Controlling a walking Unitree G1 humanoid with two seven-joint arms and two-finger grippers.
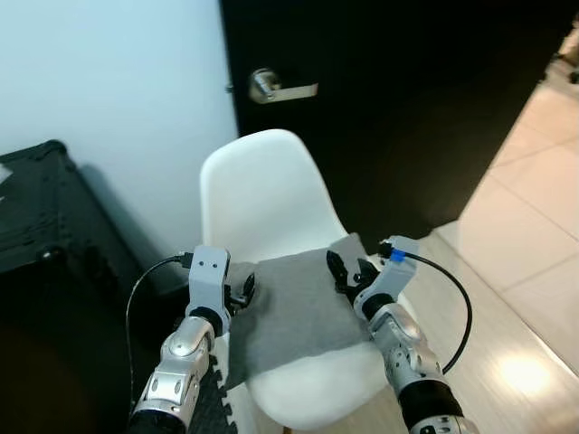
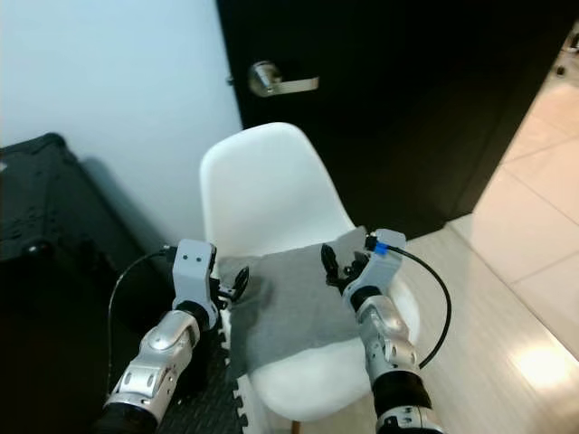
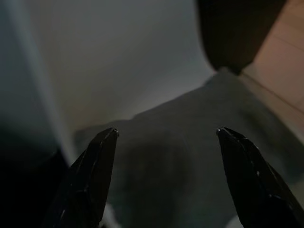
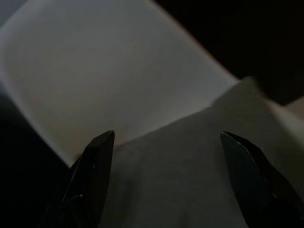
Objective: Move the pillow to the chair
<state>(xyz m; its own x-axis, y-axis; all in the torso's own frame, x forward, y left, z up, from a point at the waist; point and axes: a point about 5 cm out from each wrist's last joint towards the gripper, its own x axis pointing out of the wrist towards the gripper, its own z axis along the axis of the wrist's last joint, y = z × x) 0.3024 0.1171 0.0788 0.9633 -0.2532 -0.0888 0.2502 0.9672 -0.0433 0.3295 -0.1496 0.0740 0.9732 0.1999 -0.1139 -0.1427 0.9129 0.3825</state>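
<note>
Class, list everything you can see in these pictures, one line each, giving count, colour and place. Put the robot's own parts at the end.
pillow: one, grey, lying flat on the chair seat
chair: one, white, in front of the door and wall
door: one, black, behind the chair
door handle: one, silver, on the door's left edge
wall: one, pale blue, left of the door
case: one, black, left of the chair
floor: tiled, beige, on the right
left gripper: one, black fingers open, at the pillow's left edge
right gripper: one, black fingers open, at the pillow's right edge
</note>
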